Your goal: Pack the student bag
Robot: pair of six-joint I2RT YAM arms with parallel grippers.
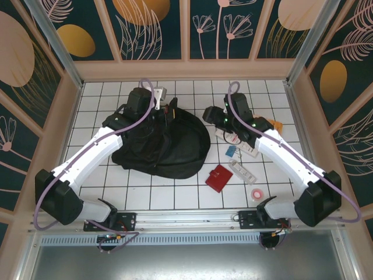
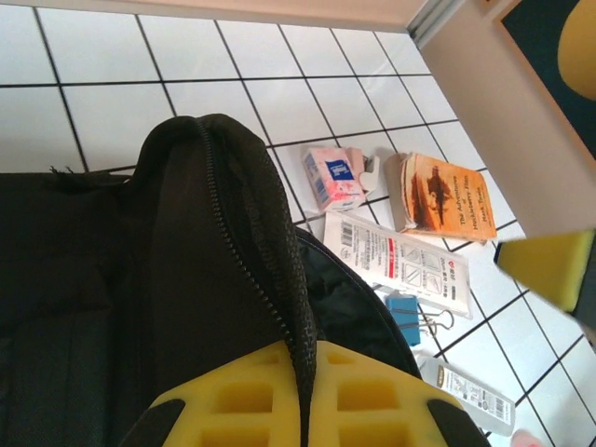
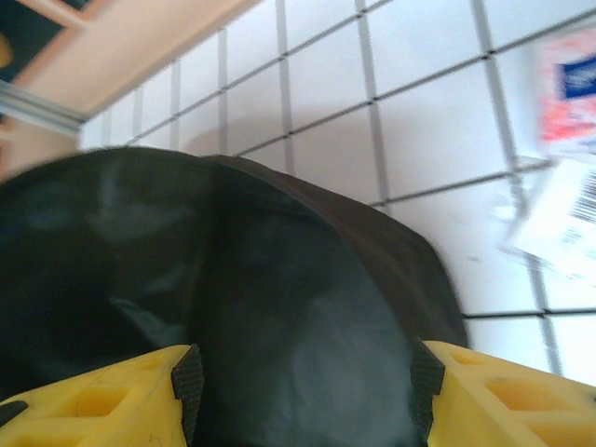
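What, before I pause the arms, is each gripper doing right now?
Left gripper: closed on the zipper edge of the large black soft fabric backpack.
Right gripper: open, fingers either side of the backpack.

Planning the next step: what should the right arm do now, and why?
Probably close the right fingers on the student bag: they stand open over its black fabric, while the left fingers pinch its zipper edge.

White arms (image 1: 96, 149), black joints (image 1: 58, 201), purple cables (image 1: 153, 96), yellow fingers (image 3: 507, 396).
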